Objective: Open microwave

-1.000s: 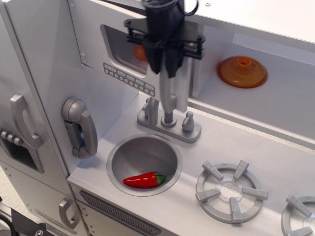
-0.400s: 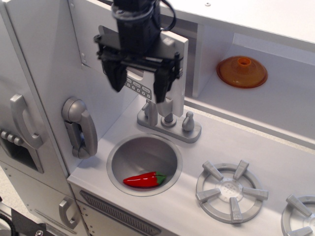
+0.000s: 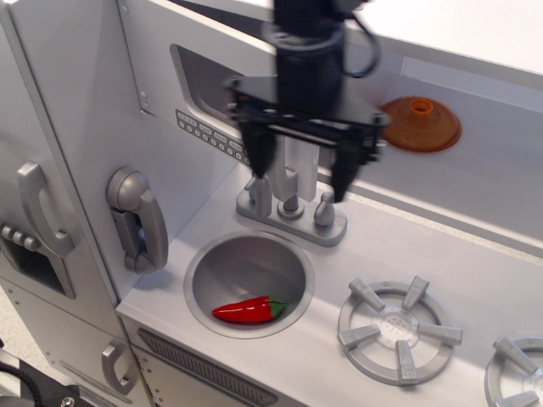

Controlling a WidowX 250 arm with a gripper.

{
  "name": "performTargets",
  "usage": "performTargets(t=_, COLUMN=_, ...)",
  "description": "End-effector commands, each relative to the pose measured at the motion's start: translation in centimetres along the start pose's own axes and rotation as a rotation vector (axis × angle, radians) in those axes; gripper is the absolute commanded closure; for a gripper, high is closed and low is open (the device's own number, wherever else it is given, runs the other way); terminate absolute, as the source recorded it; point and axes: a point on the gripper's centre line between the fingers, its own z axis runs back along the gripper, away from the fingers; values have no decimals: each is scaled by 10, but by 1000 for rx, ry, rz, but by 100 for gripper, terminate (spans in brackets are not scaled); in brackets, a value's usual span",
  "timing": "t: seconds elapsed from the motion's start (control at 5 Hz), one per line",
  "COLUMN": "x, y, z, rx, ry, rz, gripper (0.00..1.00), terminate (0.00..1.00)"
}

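Note:
The microwave [image 3: 170,93] is a silver-grey compartment at the upper left. Its door has a dark rounded window [image 3: 208,78], a row of small keypad buttons [image 3: 210,136] and a vertical bar handle [image 3: 293,174] at its right edge. The door looks swung slightly out from the cabinet. My black gripper [image 3: 301,168] hangs in front of the door's right edge. It is open wide and holds nothing. One fingertip [image 3: 259,159] is left of the handle and the other [image 3: 343,180] is right of it. The arm hides the upper part of the handle.
A faucet [image 3: 291,210] stands just below the gripper, behind a round sink [image 3: 204,271] holding a red pepper [image 3: 248,310]. An orange lid [image 3: 417,124] lies on the shelf to the right. A stove burner [image 3: 399,329], a toy phone [image 3: 136,219] and a fridge door handle [image 3: 38,208] are nearby.
A second ago the gripper was shut at the door's handle. It then opened and swung left over the keypad. Now it has moved right and stands open around the handle edge.

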Motion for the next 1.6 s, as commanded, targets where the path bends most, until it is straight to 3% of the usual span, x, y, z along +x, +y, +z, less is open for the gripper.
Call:
performTargets(t=0.0, x=46, y=-49, z=33, rx=-47, ry=-33, rz=-38, gripper=0, terminate=0)
performTargets(t=0.4, x=84, y=-39, z=39, rx=-20, ry=-46, rz=-134, gripper=0, terminate=0)
performTargets(t=0.6, x=89, y=-33, z=35, rx=-22, ry=-66, rz=-120, gripper=0, terminate=0)
performTargets(t=1.2, x=69, y=29, z=37, rx=-38, ry=-114, rz=-106, gripper=0, terminate=0)
performTargets(t=1.4, x=56, y=54, z=35, rx=-48, ry=-96, rz=-107, gripper=0, terminate=0)
